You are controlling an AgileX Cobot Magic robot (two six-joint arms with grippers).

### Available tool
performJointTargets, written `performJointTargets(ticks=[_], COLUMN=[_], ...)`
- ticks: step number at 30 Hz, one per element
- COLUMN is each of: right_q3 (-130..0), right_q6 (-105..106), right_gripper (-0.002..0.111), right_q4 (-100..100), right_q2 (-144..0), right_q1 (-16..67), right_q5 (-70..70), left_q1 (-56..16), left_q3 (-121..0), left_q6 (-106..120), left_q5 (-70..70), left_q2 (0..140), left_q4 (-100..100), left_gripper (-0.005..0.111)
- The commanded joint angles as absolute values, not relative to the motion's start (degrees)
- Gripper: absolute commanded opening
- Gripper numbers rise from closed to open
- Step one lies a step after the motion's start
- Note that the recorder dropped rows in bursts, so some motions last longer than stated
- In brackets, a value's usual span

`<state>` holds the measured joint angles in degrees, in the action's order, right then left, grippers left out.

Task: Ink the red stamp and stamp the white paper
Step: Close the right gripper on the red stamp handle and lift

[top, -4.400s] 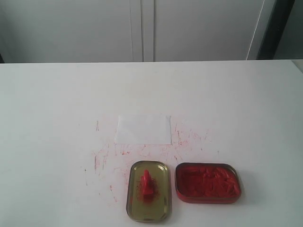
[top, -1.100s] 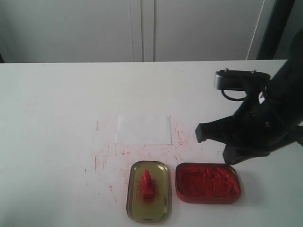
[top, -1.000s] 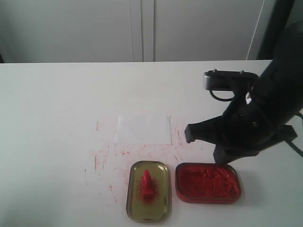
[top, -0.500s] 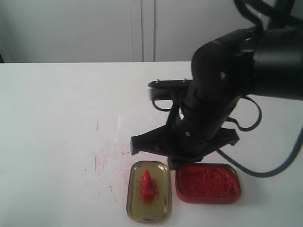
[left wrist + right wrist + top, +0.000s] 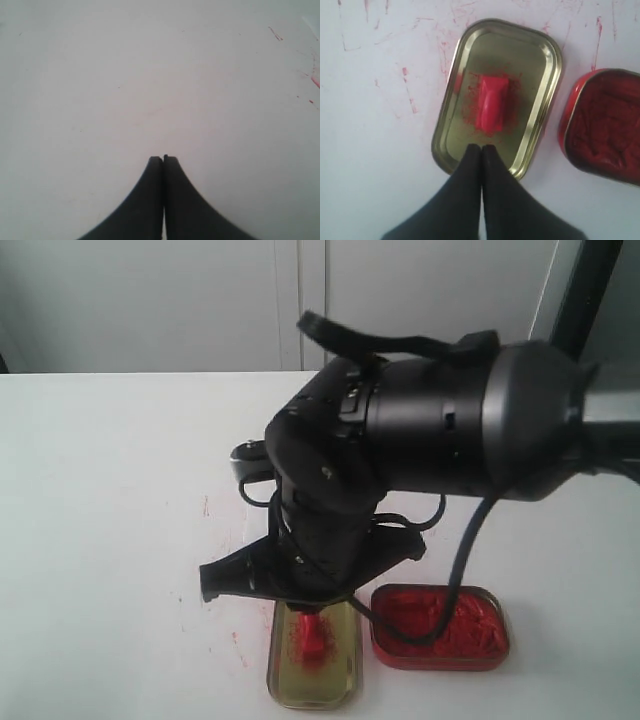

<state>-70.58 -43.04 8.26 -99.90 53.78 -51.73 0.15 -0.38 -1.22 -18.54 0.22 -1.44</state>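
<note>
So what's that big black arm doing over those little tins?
The robot's right hand hangs over a yellowish tin lid, close to the red stamp sitting in it. An open tin of red ink lies beside the lid. The hand's fingers are pressed together and hold nothing, so the stamp has not yet been picked up or inked. The left hand, also shut and empty, is off to the side over the white table.

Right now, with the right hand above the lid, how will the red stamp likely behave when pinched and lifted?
The red stamp looks small and solid, so probably light and stiff. Ink smeared on it and on the tin lid beneath suggests a slippery grip. Its narrow shape may tip if the right hand nudges it.
</note>
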Motion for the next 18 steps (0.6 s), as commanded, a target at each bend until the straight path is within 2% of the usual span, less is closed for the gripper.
performJointTargets(ticks=[1, 3, 5, 7, 8, 18], right_q3=[-71.1, -71.2, -71.2, -71.2, -71.2, -71.2], right_q6=[-44.6, -44.6, -44.6, -44.6, -44.6, -42.2], right_gripper=[0.000, 0.001, 0.010, 0.025, 0.027, 0.028], right_q4=[12.7, 13.2, 14.0, 14.5, 14.6, 11.6], right_q2=[-101.8, -102.4, -102.9, -103.1, -103.4, -105.0], right_q1=[55.3, 55.3, 55.3, 55.3, 55.3, 52.5], right_q5=[-50.2, -49.8, -49.5, -48.8, -48.3, -47.5], left_q1=[0.0, 0.0, 0.0, 0.0, 0.0, 0.0], left_q3=[0.0, 0.0, 0.0, 0.0, 0.0, 0.0], left_q6=[-1.3, -1.3, -1.3, -1.3, -1.3, -1.3], left_q5=[-19.0, -19.0, -19.0, -19.0, -19.0, -19.0], left_q2=[0.0, 0.0, 0.0, 0.0, 0.0, 0.0], left_q4=[-1.4, -1.4, -1.4, -1.4, -1.4, -1.4], left_gripper=[0.000, 0.000, 0.000, 0.000, 0.000, 0.000])
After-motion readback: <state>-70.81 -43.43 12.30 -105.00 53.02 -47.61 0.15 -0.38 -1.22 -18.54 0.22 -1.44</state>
